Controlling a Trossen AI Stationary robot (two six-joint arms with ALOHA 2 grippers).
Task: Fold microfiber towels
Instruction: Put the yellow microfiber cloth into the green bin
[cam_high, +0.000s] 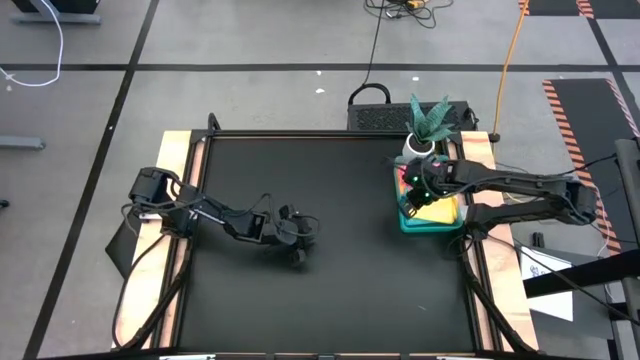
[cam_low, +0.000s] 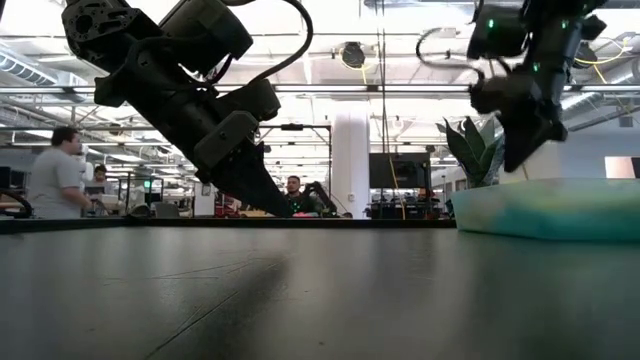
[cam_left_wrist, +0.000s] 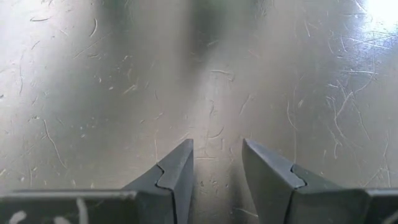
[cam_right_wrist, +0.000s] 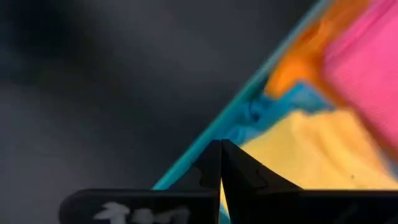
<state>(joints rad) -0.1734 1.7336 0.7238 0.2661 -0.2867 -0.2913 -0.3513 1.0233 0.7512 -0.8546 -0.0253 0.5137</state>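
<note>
A green tray (cam_high: 432, 227) at the table's right edge holds the towels. The right wrist view shows a yellow towel (cam_right_wrist: 311, 155), a light blue one (cam_right_wrist: 280, 106), a pink one (cam_right_wrist: 367, 62) and an orange one (cam_right_wrist: 305, 62), bunched together inside the tray's rim (cam_right_wrist: 236, 106). My right gripper (cam_right_wrist: 221, 158) is shut and empty. It points down over the tray's left rim, and in the low view it (cam_low: 520, 150) stands a little above the tray (cam_low: 550, 205). My left gripper (cam_left_wrist: 217, 168) is open and empty, low over the bare black table (cam_high: 300, 245), left of centre.
A potted plant (cam_high: 428, 125) in a white pot stands just behind the tray. The black tabletop (cam_high: 340, 300) stretches between the two arms and toward the near edge. People show in the room beyond the table (cam_low: 55, 180).
</note>
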